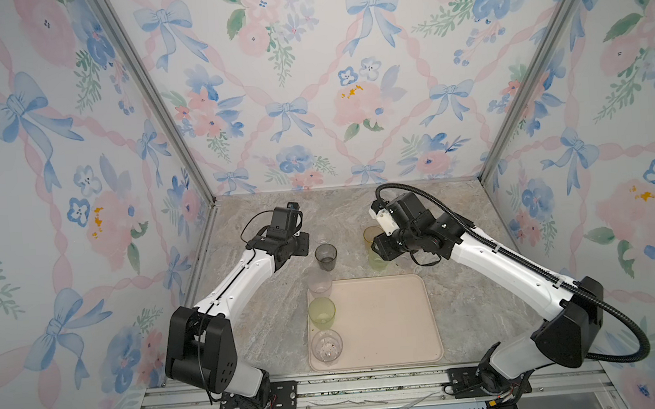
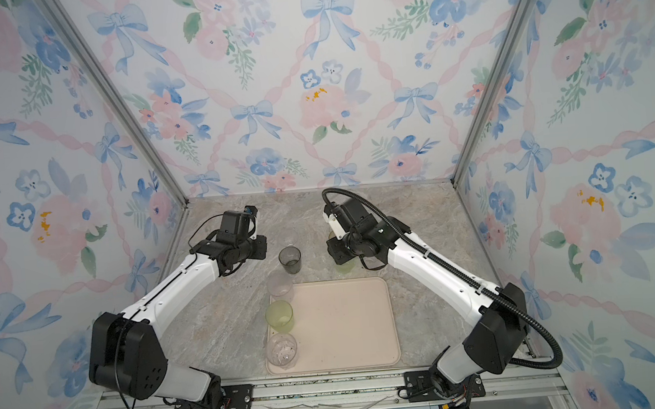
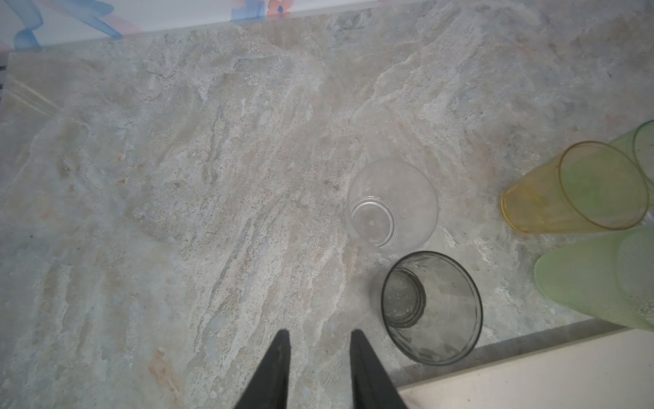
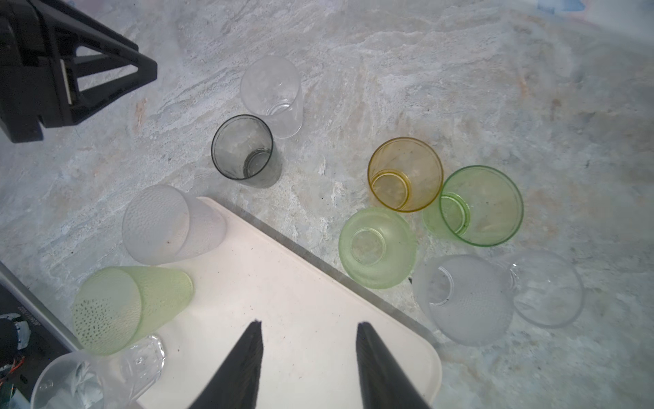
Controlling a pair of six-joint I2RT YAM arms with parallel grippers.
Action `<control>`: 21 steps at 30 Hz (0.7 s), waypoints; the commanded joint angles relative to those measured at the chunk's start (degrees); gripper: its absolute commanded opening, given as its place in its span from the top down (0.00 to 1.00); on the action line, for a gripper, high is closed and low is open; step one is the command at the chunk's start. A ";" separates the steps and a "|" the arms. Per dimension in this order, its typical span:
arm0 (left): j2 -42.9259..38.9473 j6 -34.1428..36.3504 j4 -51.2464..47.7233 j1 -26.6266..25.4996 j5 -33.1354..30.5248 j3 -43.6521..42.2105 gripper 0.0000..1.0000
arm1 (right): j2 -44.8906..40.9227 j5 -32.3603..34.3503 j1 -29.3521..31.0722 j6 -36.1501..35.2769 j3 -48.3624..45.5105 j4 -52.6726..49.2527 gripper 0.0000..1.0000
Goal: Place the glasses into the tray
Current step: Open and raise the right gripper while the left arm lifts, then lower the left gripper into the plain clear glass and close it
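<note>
Glasses (image 2: 279,317): 10 in all, 3 in the tray, 7 on the stone table (image 3: 177,177).

Left gripper (image 3: 320,336): fingers parted by a narrow gap, nothing between them, above bare table just beside the grey glass (image 1: 326,255).

Tray (image 1: 387,320): cream, near the front edge of the table. 3 glasses stand upright in a row along its left rim: corner frosted glass (image 1: 319,284) at the far end, dotted green glass (image 1: 321,312) in the middle, cut clear glass (image 1: 326,345) nearest the arm bases.

Table beyond the tray: grey glass, with a plain clear glass (image 1: 322,236) just behind it. Further right is a close cluster of 5: amber glass (image 4: 405,173), bright green glass (image 4: 481,205), frosted green glass (image 4: 377,248), frosted white glass (image 4: 463,297) and thin clear glass (image 4: 546,287).

Right gripper (image 4: 309,325): fingers partly open, empty. In both top views its arm covers most of the cluster.
</note>
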 commanded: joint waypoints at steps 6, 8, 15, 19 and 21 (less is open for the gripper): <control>11.19 1.86 -5.41 -0.01 4.38 9.24 0.68 | 2.46 -5.22 -4.77 -1.49 0.03 3.98 0.53; 13.05 1.75 -5.42 0.13 4.93 11.00 0.65 | 2.96 -5.81 -5.41 -1.53 0.12 4.27 0.53; 17.73 2.33 -5.72 0.55 5.93 15.81 0.67 | 4.38 -7.33 -7.02 -1.56 0.14 5.04 0.53; 20.05 2.89 -6.33 0.95 6.61 17.71 0.70 | 4.73 -7.62 -7.47 -1.61 -0.04 5.39 0.53; 21.03 3.16 -6.89 1.06 6.88 18.62 0.71 | 4.93 -7.75 -7.70 -1.53 -0.05 5.48 0.53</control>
